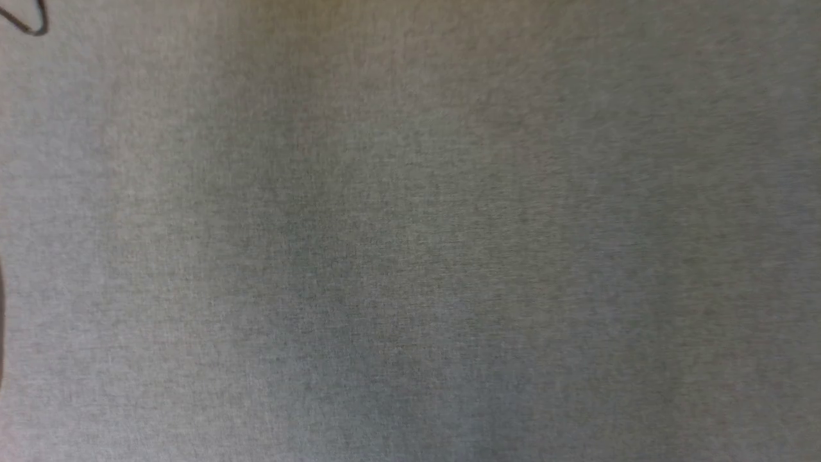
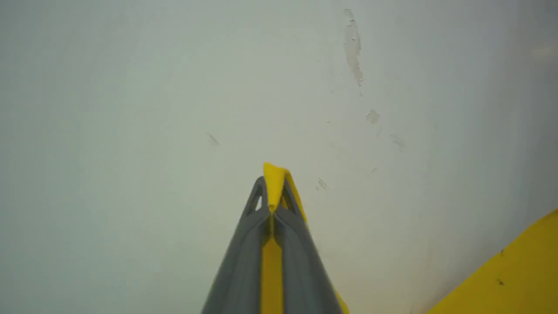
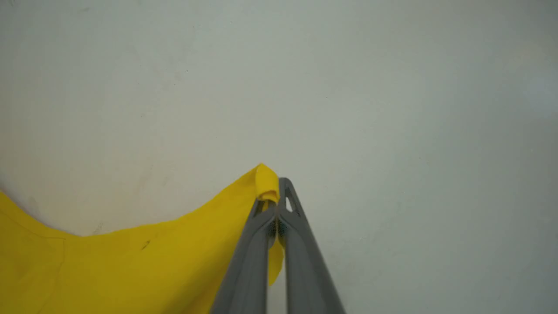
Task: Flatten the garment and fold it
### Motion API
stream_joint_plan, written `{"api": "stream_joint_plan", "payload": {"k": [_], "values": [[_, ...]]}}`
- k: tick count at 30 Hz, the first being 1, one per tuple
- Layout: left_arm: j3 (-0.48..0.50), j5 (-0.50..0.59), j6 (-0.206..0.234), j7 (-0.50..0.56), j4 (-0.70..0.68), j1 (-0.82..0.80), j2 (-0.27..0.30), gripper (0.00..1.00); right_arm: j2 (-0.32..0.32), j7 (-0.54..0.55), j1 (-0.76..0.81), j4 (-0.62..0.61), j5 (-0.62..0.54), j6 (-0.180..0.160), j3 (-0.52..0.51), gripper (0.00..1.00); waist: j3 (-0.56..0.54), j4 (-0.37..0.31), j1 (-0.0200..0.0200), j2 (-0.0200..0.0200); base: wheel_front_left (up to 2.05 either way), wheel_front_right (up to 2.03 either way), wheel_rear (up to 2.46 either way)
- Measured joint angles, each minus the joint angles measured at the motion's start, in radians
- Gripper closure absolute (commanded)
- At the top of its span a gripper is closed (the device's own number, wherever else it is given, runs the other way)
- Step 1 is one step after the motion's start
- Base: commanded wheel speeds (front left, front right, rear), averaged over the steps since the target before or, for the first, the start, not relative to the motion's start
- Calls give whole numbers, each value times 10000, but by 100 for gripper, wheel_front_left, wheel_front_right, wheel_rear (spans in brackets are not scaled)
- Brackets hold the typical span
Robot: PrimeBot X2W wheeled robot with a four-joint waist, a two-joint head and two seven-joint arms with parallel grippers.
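In the left wrist view my left gripper point(image 2: 272, 192) is shut on a pinch of the bright yellow garment point(image 2: 273, 181), whose cloth pokes out past the fingertips; more of the garment point(image 2: 514, 274) hangs at the lower right. In the right wrist view my right gripper point(image 3: 274, 194) is shut on another edge of the garment point(image 3: 139, 261), which droops away to the lower left in a sagging sheet with a small black mark. Both grippers point at a pale wall. The white patches and red dot are hidden.
The head view looks down on a plain grey woven surface point(image 1: 410, 244), with a thin dark cable loop point(image 1: 32, 22) at the top left corner. The pale wall point(image 2: 353, 52) in the left wrist view has chipped paint spots.
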Motion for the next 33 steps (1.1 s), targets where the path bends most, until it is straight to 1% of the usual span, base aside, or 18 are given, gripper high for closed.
{"api": "stream_joint_plan", "payload": {"k": [3, 8, 11, 14, 17, 21, 24, 27, 32, 33], "values": [[92, -265, -36, -171, -94, 199, 182, 100, -61, -247, -73, 63, 0, 0, 100, 100, 442, 106, 0, 0, 0, 0, 0], [134, -918, -79, -362, -366, 1229, 180, 100, -128, -723, 354, 173, 313, 0, 336, 100, 995, 364, 2, 0, 0, 0, 0], [15, -1363, -86, -387, -901, 1914, 286, 100, -69, -911, 915, 150, 965, 0, 545, 100, 1114, 573, 0, 0, 0, 0, 0], [12, -1737, -86, -445, -1578, 2703, 579, 100, 63, -918, 1641, -288, 1829, 0, 688, 100, 1140, 678, 0, 0, 0, 0, 0], [13, -1964, -88, -456, -2274, 3726, 855, 100, 100, -777, 2720, -1227, 2627, 0, 911, 100, 1057, 680, -1, 0, 0, 0, 0], [27, -2004, -90, -460, -3189, 5536, 1053, 100, 15, -249, 4836, -2708, 3731, 0, 989, 100, 743, 650, -2, 0, 0, 0, 0], [86, -1988, -90, -462, -3833, 6883, 1081, 100, -98, 341, 6521, -4084, 4456, 0, 871, 100, 423, 615, -3, 0, 0, 0, 0], [-96, -1835, -81, -458, -4410, 8272, 1175, 100, -217, 1045, 8231, -5480, 4926, -2, 711, 100, 70, 583, -4, 0, 0, 0, 0], [-205, -1806, 374, -282, -5373, 10558, 1304, 100, -155, 2226, 10924, -7256, 5542, -2, 320, 100, -549, 504, -5, 0, 0, 0, 0], [-274, -1822, 382, -163, -5526, 10973, 1358, 100, -123, 2452, 11402, -7480, 5678, -2, 268, 100, -672, 485, -5, 0, 0, 0, 0]]}}
